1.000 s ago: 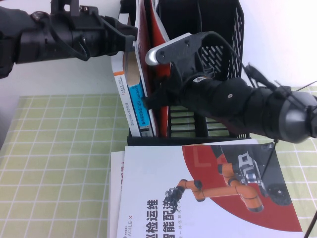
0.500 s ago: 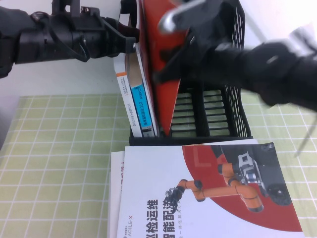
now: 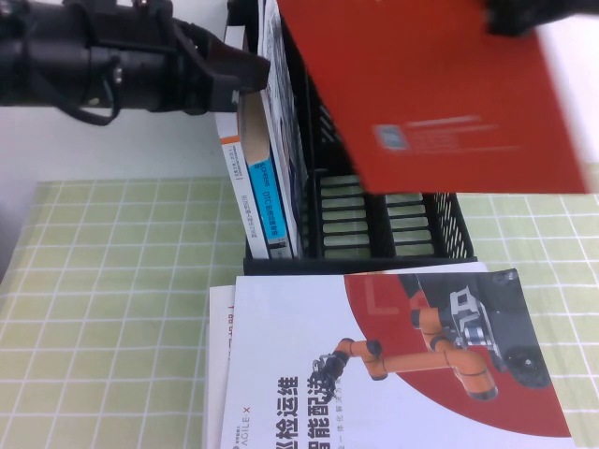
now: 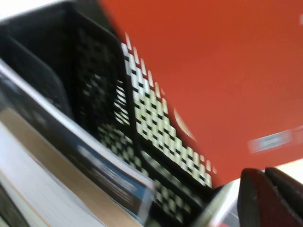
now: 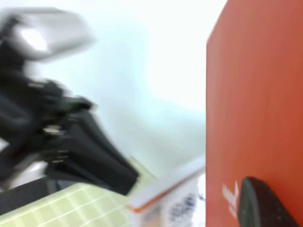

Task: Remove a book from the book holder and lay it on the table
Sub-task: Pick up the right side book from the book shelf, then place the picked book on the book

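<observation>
The book [image 3: 440, 94], its red cover facing the camera, hangs tilted in the air above the black book holder [image 3: 393, 224], fully clear of the slots. My right gripper [image 3: 513, 17] is shut on the book's upper edge at the top of the high view. In the right wrist view one dark finger [image 5: 265, 205] lies flat on the red cover [image 5: 255, 94]. My left gripper [image 3: 257, 73] is shut and sits against the holder's upper left side, by the standing books. In the left wrist view its fingers [image 4: 258, 198] are pressed together below the red book [image 4: 213, 71]. The green checked table [image 3: 112, 309] lies below.
A thick white book with an orange-marked spine [image 3: 232, 178] and a blue-spined one [image 3: 267, 201] stand in the holder's left slots. In front of the holder, a booklet showing an orange robot arm [image 3: 393, 374] lies flat on the table over another white one [image 3: 217, 374].
My right gripper has closed on the red book and drawn it up and to the right, out of the holder. The right arm has left most of the high view. The left arm is moving too.
</observation>
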`<action>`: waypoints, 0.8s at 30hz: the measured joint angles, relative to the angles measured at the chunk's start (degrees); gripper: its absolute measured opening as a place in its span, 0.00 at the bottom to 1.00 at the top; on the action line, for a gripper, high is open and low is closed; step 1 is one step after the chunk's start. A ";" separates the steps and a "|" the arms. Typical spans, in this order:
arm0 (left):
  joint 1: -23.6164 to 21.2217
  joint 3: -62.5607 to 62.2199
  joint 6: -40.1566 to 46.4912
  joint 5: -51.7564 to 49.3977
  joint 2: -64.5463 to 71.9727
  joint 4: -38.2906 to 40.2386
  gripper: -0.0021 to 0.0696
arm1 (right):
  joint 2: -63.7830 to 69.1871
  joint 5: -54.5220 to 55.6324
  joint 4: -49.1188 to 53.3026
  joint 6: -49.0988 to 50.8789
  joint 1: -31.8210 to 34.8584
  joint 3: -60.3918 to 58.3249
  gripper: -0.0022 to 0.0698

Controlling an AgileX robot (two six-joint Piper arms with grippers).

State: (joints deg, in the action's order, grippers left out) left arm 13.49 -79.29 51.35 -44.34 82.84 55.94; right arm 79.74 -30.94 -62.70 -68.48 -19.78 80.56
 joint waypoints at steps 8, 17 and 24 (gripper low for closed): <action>0.00 0.00 -9.71 -7.65 -6.83 -9.89 0.03 | -10.39 -20.74 9.41 -2.36 0.35 0.54 0.05; 0.00 0.00 -19.31 -14.17 -15.88 -23.10 0.03 | -10.65 -28.11 35.62 4.01 -9.59 0.54 0.05; 0.00 0.00 -30.42 -14.84 -20.83 -34.13 0.03 | -5.72 -24.40 69.64 22.33 -31.95 0.54 0.05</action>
State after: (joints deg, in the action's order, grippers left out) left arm 13.49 -79.29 20.92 -59.18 62.01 21.81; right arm 74.02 -55.34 6.94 -46.15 -51.73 81.10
